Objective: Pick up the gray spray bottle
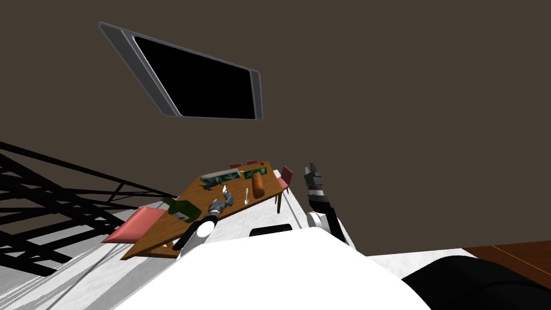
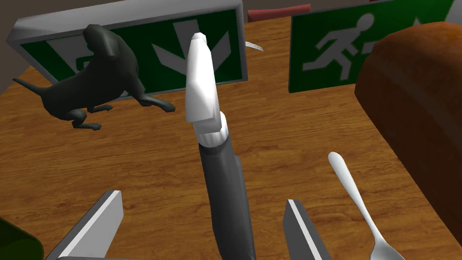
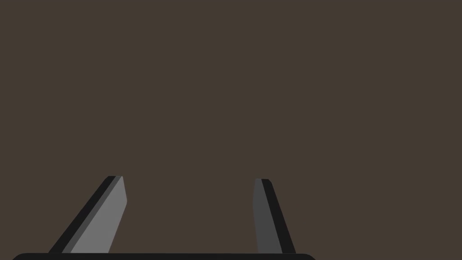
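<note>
Spray bottle: the dark grey spray bottle with a white nozzle head (image 2: pixel 221 180) seems to lie on the brown wooden desk (image 2: pixel 135 153), its body between the left jaws and its white head pointing away from them.
Left jaws: open, one blade on each side of the grey body with desk showing in both gaps, so nothing is gripped yet.
Why held so: the blades straddle the narrow body, not the white head, which I judge gives the flatter and firmer sides to close on.
Right jaws: open and holding nothing. The right arm (image 1: pixel 317 194) is raised just right of centre in the head view, off the desk's edge, probably parked clear of the work.
Neighbours: a dark dog figurine (image 2: pixel 90 85) and two green exit signs, only the left one in a grey frame (image 2: pixel 171 49), lie beyond the nozzle. A slim silver spoon (image 2: pixel 356 194) lies just outside one blade, with a large brown loaf (image 2: pixel 415 90) past it.
Left wrist view adds: the gaps at the blades and how close the spoon lies, which is where I would expect an accidental nudge.
Head view adds: the whole desk (image 1: pixel 161 237) slanting across the middle of the frame, and the left arm (image 1: pixel 202 229) reaching over it. It also shows a dark green bottle (image 1: pixel 180 209) and a pink cushion (image 1: pixel 137 223) at its lower left, and a dark screen (image 1: pixel 199 80) on the wall at upper left.
</note>
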